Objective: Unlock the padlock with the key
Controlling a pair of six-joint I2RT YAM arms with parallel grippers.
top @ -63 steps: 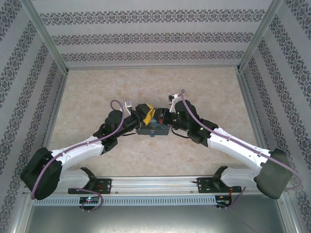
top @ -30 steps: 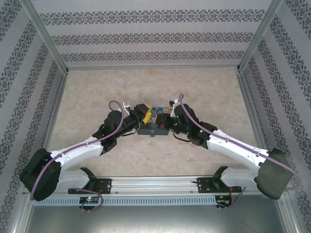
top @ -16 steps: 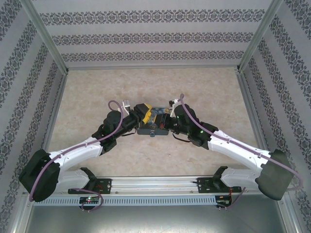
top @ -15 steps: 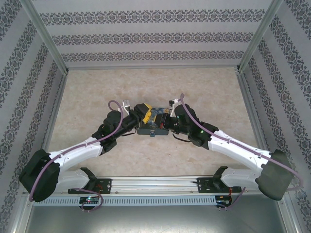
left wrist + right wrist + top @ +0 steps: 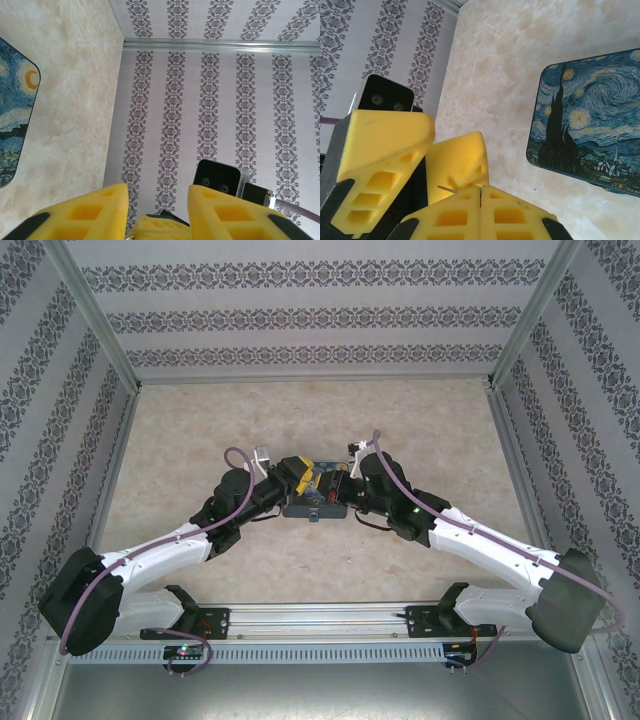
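Note:
My right gripper is shut on the key, a thin metal sliver that sticks out leftward from its yellow tips. The sliver points at my left gripper's yellow fingers. The left gripper has its fingers apart, and the right gripper's tips sit low in that gap. A small metal ring peeks in at the frame's bottom edge. The padlock is hidden. From above, the left gripper and right gripper meet over the table's middle.
The blue-and-yellow Starry Night case lies flat right under both grippers, seen too as the case in the right wrist view and the case in the left one. Patterned walls close in the beige table.
The right gripper has edged a little left toward the left gripper over the case. The left gripper's yellow fingers have shifted slightly. The case has stayed put.

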